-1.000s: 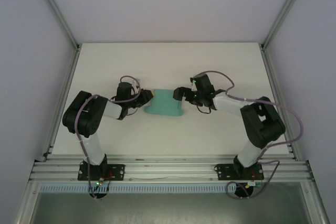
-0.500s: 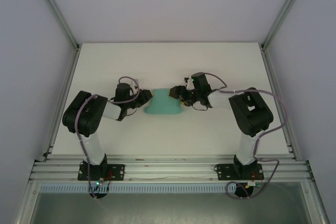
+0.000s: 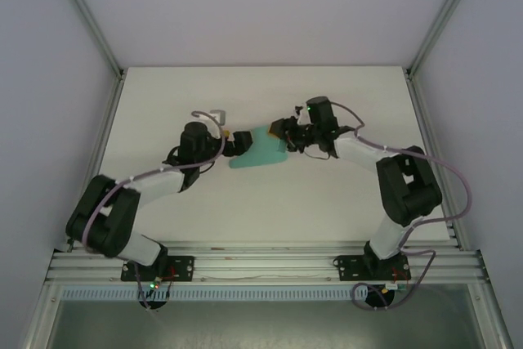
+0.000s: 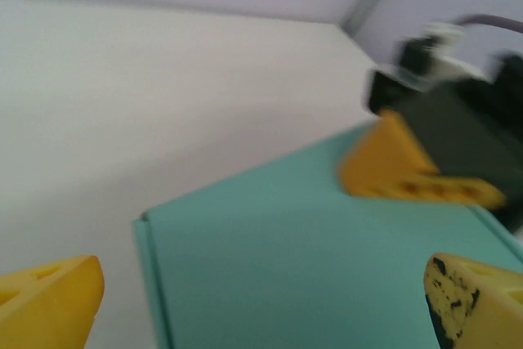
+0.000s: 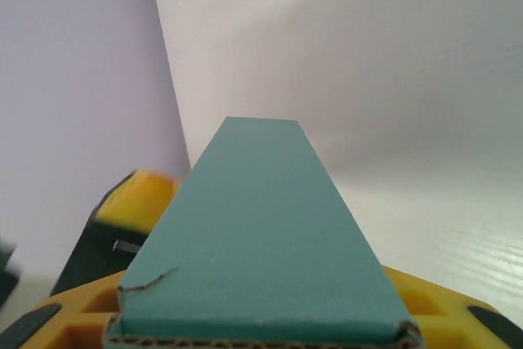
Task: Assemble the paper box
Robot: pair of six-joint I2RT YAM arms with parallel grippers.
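The paper box (image 3: 257, 154) is a teal card box at the middle of the white table (image 3: 163, 104), its right end raised. My right gripper (image 3: 283, 131) is shut on its far right corner. In the left wrist view one yellow finger (image 4: 402, 171) of that gripper lies on the box's top face (image 4: 294, 267). In the right wrist view the box (image 5: 257, 234) fills the space between my right gripper's (image 5: 261, 328) yellow fingers (image 5: 445, 308). My left gripper (image 3: 238, 144) stands open at the box's left end. Its fingertips (image 4: 51, 304) are set wide either side of the box, not touching it.
Aluminium frame posts run along the table's left (image 3: 102, 132) and right (image 3: 429, 132) edges, with pale walls behind. A rail (image 3: 261, 263) carries both arm bases at the near edge. Bare table lies ahead of and behind the box.
The left arm has raised and opened its gripper. The box has shifted away from the arm bases and turned, with the right gripper moving back with it.
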